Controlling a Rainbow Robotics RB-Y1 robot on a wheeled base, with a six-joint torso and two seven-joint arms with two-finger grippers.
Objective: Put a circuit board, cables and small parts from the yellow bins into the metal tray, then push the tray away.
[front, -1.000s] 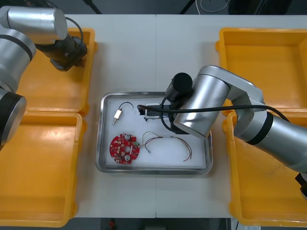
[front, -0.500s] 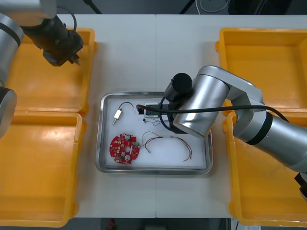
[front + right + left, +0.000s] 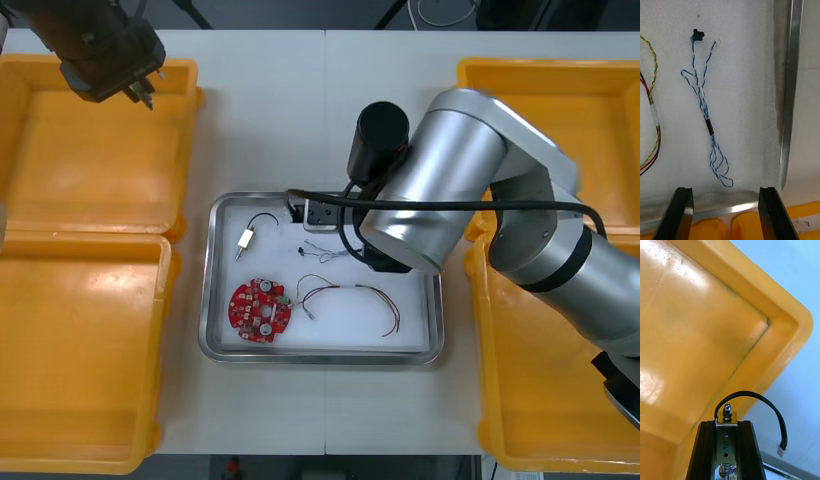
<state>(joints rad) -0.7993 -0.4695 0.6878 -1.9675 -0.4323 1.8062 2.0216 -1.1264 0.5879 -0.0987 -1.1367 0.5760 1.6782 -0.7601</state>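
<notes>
Nearest in the tray (image 3: pixel 320 355) lies the board (image 3: pixel 260 308), with the red-yellow cable (image 3: pixel 350 293) beside it on the white liner. Farther in rest a small metal part with a black lead (image 3: pixel 262 217), and the blue-white cable (image 3: pixel 709 125). The right gripper (image 3: pixel 726 193) hovers over the blue-white cable, fingers wide apart with nothing between them. Its arm bends in from the right across the tray's right half. Farthest out, the left gripper (image 3: pixel 727 423) hangs above the far right corner of the far left bin (image 3: pixel 100 160). Its fingers are closed narrowly on a metal part (image 3: pixel 726 435), from which a black lead (image 3: pixel 752 394) arcs free. Judgement: the part is light and rigid — its flat metal body is the correct hold, as taken. The lead is limp, will likely swing in transit, and may catch on a bin or tray rim. Lower the part onto bare liner — clear of the board — before release.
</notes>
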